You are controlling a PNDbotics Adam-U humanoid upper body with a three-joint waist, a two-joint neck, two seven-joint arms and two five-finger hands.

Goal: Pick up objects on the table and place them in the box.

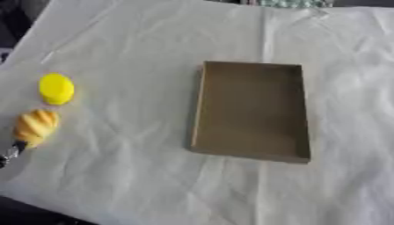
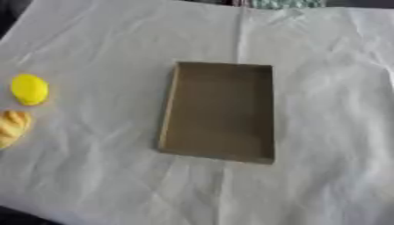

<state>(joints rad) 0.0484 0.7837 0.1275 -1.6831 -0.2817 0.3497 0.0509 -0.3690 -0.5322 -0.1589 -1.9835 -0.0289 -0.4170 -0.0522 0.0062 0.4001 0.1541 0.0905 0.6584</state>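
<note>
Two yellow things lie at the desk's (image 1: 154, 184) left edge, a disc (image 1: 56, 88) and a ridged lump (image 1: 35, 126), well apart from the box (image 1: 250, 110). Something dark and silver (image 1: 9, 154), perhaps the left hand, touches the lump; whether it is open or curled I cannot tell.

Two objects (image 1: 46, 107) left of box (image 1: 250, 110)

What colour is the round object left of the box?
Bright yellow; the round object shows best in the left eye view, left of the brown box.

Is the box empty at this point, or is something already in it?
Empty: the box shows only its bare brown floor.
</note>
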